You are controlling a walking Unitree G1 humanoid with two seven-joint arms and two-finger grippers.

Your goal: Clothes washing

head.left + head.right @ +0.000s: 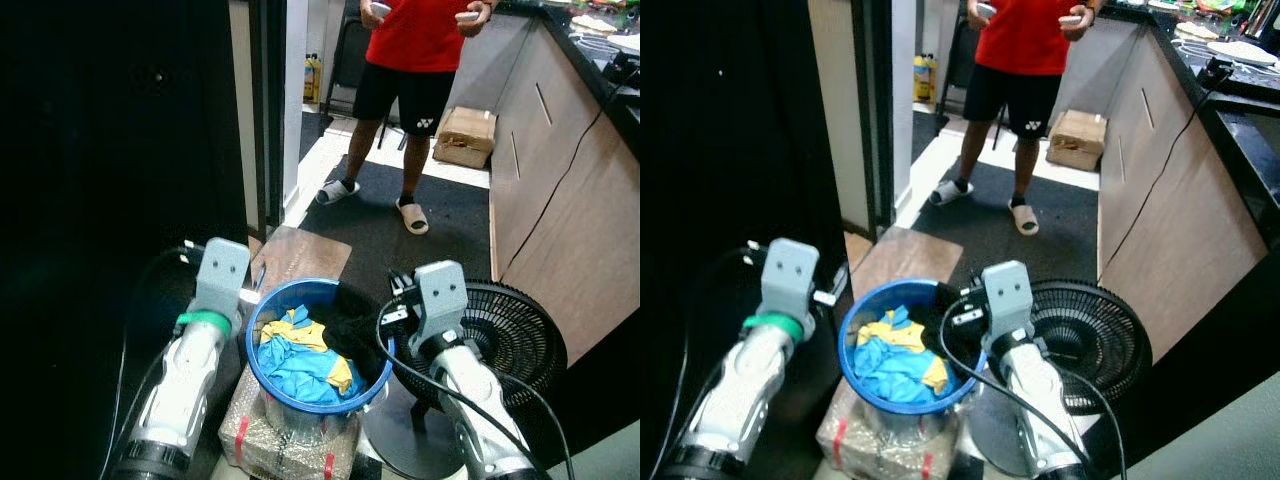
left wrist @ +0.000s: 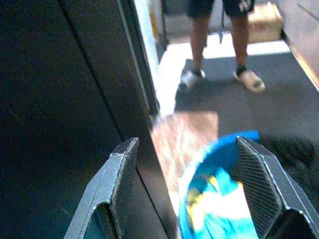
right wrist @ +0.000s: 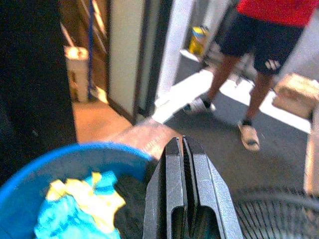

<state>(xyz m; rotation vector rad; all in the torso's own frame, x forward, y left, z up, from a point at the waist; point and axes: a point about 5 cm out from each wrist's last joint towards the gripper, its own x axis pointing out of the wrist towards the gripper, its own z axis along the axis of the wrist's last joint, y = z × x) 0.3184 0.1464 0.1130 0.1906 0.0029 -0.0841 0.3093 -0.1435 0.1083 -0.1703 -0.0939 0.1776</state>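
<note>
A blue basket (image 1: 262,372) stands on a plastic-wrapped box (image 1: 285,445) directly below me. Inside lie a blue and yellow garment (image 1: 300,365) and a dark cloth (image 1: 352,325) draped over the far rim. My left arm (image 1: 195,365) is raised at the basket's left side. Its gripper (image 2: 187,142) is open above the basket's near-left rim (image 2: 209,154), with nothing between the fingers. On the basket's right is my right arm (image 1: 455,360). The right gripper (image 3: 182,143) is shut and empty, held just over the basket's right edge (image 3: 75,149).
A person in a red shirt and black shorts (image 1: 405,90) stands a few steps ahead. A black floor fan (image 1: 505,335) lies at the right, beside a counter's cabinets (image 1: 560,200). A dark panel (image 1: 110,150) walls off the left. A cardboard box (image 1: 465,135) sits far back.
</note>
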